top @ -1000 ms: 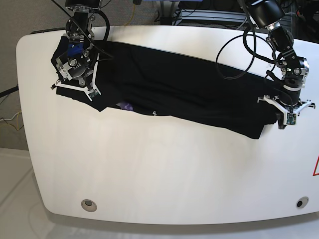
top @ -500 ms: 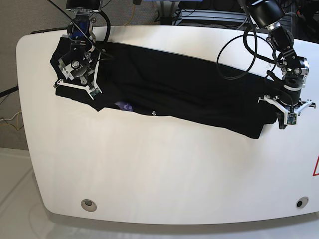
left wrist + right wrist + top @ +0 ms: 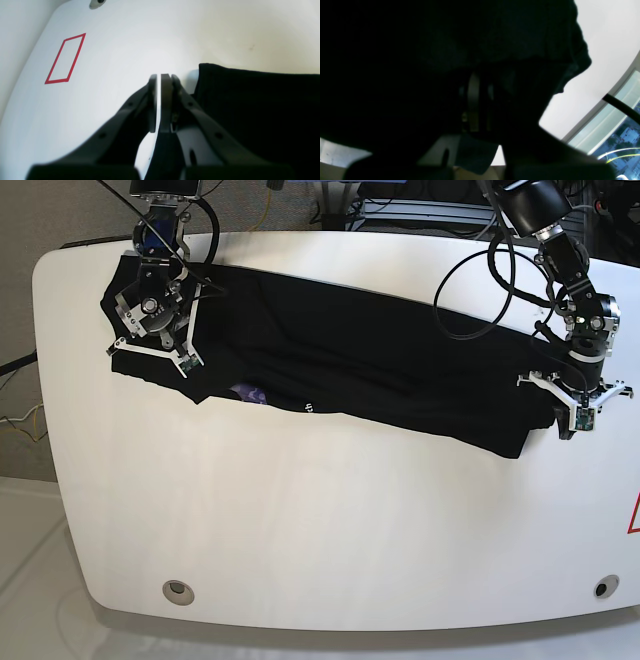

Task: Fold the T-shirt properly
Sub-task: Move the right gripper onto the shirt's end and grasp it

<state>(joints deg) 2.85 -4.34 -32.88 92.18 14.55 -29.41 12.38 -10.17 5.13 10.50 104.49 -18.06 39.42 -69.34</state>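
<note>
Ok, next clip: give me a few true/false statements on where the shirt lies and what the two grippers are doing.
1. The T-shirt lies as a long band across the far part of the table. True.
2. The left gripper is at the shirt's end on the base view's right, jaws shut. True.
3. The shirt hangs over the table's near edge. False: the near part of the table is bare.
4. The right gripper hovers over bare table. False: it is over the shirt's other end.
5. Red tape outlines a rectangle on the table. True.

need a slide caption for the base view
Two arms over a black T-shirt stretched across a white table, one claw at each end.
</note>
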